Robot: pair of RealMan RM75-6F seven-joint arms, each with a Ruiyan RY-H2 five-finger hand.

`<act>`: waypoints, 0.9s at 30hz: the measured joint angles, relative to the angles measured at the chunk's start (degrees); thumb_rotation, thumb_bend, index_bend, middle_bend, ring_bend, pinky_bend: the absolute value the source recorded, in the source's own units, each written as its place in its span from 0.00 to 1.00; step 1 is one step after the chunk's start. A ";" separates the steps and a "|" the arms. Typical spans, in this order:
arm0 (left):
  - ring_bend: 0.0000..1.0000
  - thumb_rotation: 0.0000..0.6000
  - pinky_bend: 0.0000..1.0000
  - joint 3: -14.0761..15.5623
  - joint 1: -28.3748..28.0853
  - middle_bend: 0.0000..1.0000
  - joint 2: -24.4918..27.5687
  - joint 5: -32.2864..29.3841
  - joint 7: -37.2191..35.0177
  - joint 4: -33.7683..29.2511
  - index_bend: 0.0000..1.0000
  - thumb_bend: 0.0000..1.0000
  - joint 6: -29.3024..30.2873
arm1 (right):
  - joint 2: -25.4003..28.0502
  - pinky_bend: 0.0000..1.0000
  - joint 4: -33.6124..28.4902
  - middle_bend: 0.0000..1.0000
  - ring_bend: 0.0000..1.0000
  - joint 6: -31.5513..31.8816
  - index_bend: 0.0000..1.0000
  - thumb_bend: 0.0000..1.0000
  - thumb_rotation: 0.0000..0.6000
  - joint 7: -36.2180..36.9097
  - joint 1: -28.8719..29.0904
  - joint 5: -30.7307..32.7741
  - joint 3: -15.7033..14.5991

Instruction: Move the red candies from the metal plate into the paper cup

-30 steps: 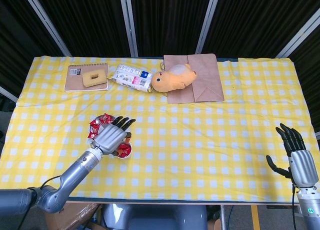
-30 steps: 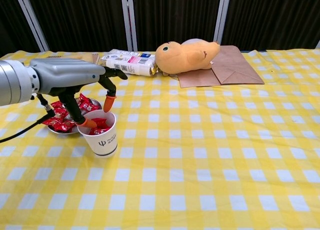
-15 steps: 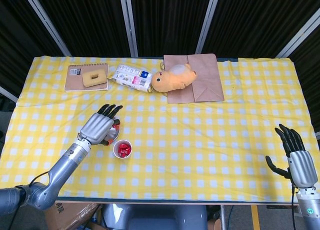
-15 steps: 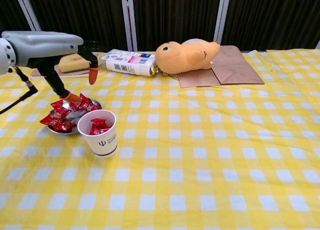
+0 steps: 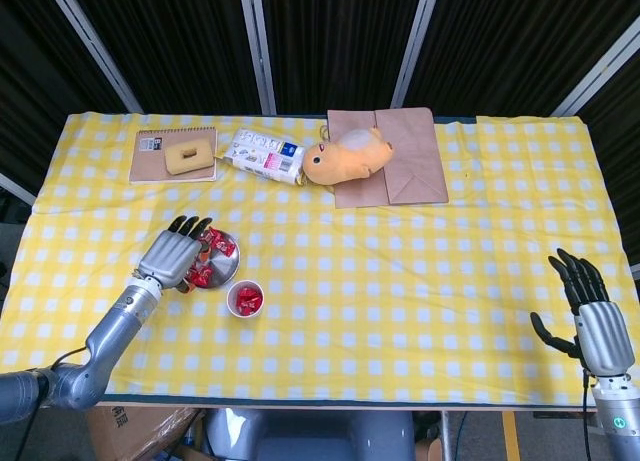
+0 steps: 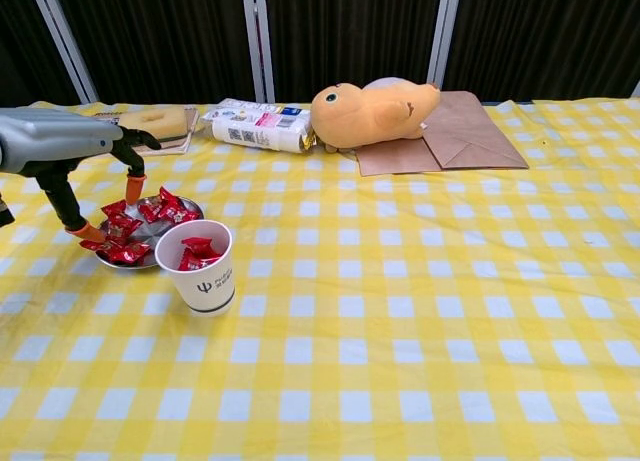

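red candies (image 6: 140, 221) | white paper cup (image 6: 203, 273) | yellow-white checked tablecloth (image 6: 420, 311) | orange plush toy (image 6: 372, 112)

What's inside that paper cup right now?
The paper cup holds a few red candies, seen near its rim in both views. How many lie deeper down is hidden by the cup wall and the top wrappers.

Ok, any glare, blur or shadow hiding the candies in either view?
Head view: even light, sharp, but the left hand covers part of the plate, and the candies look small. Chest view: candies crisp and unshadowed, cup contents readable; no glare on the plate; left hand cut by the frame edge.
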 measured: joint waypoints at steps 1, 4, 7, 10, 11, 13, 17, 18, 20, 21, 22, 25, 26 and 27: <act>0.00 1.00 0.00 0.14 -0.04 0.00 -0.29 -0.06 0.23 0.47 0.43 0.17 -0.04 | 0.00 0.00 0.01 0.00 0.00 -0.01 0.00 0.42 1.00 0.02 -0.01 0.02 0.00; 0.00 1.00 0.00 0.45 -0.09 0.00 -1.30 -0.50 0.70 2.29 0.42 0.14 -0.09 | 0.01 0.00 0.05 0.00 0.00 0.04 0.00 0.42 1.00 0.15 -0.04 0.03 -0.01; 0.00 1.00 0.00 0.45 -0.08 0.00 -2.29 -1.29 0.77 4.21 0.39 0.09 -0.17 | 0.02 0.00 0.10 0.00 0.00 0.05 0.00 0.42 1.00 0.27 -0.02 -0.06 -0.05; 0.00 1.00 0.00 0.35 -0.11 0.00 -3.07 -1.78 0.95 5.82 0.31 0.06 -0.12 | 0.01 0.00 0.08 0.00 0.00 0.00 0.00 0.42 1.00 0.28 0.01 -0.08 -0.06; 0.00 1.00 0.00 0.31 -0.09 0.00 -3.40 -1.83 1.02 6.27 0.28 0.05 0.04 | 0.00 0.00 0.09 0.00 0.00 -0.01 0.00 0.42 1.00 0.28 0.01 -0.07 -0.06; 0.00 1.00 0.00 0.06 -0.03 0.00 -4.18 -1.76 1.14 7.34 0.24 0.05 0.85 | 0.00 0.00 0.10 0.00 0.00 -0.03 0.00 0.42 1.00 0.25 0.01 -0.06 -0.08; 0.00 1.00 0.00 -0.82 0.04 0.00 -5.81 -1.82 1.22 9.12 0.21 0.05 2.02 | -0.05 0.00 0.10 0.00 0.00 0.01 0.00 0.42 1.00 0.19 0.01 -0.09 -0.09; 0.00 1.00 0.00 -0.87 0.08 0.00 -6.45 -1.85 1.24 9.60 0.20 0.05 2.15 | -0.06 0.00 0.10 0.00 0.00 0.04 0.00 0.42 1.00 0.16 0.00 -0.10 -0.09; 0.00 1.00 0.00 -0.93 0.10 0.00 -7.46 -1.88 1.31 10.44 0.18 0.05 2.21 | -0.07 0.00 0.10 0.00 0.00 0.06 0.00 0.42 1.00 0.15 -0.02 -0.09 -0.09; 0.00 1.00 0.00 -0.96 0.09 0.00 -8.11 -1.85 1.37 10.99 0.18 0.05 2.18 | -0.06 0.00 0.08 0.00 0.00 0.07 0.00 0.42 1.00 0.16 -0.03 -0.06 -0.08; 0.00 1.00 0.00 -0.98 0.08 0.00 -8.57 -1.83 1.39 11.32 0.17 0.05 2.13 | -0.04 0.00 0.08 0.00 0.00 0.07 0.00 0.42 1.00 0.19 -0.04 -0.02 -0.06; 0.00 1.00 0.00 -0.94 0.07 0.00 -9.59 -1.60 1.48 11.84 0.17 0.05 1.74 | 0.00 0.00 0.09 0.00 0.00 0.02 0.00 0.42 1.00 0.30 -0.03 0.06 -0.02; 0.00 1.00 0.00 -0.82 0.08 0.00 -9.78 -1.48 1.59 11.93 0.17 0.05 1.55 | 0.01 0.00 0.09 0.00 0.00 -0.01 0.00 0.42 1.00 0.38 -0.01 0.08 0.01; 0.00 1.00 0.00 -0.67 0.08 0.00 -9.93 -1.29 1.82 11.99 0.17 0.05 1.44 | 0.01 0.00 0.09 0.00 0.00 -0.02 0.00 0.42 1.00 0.39 0.01 0.09 0.03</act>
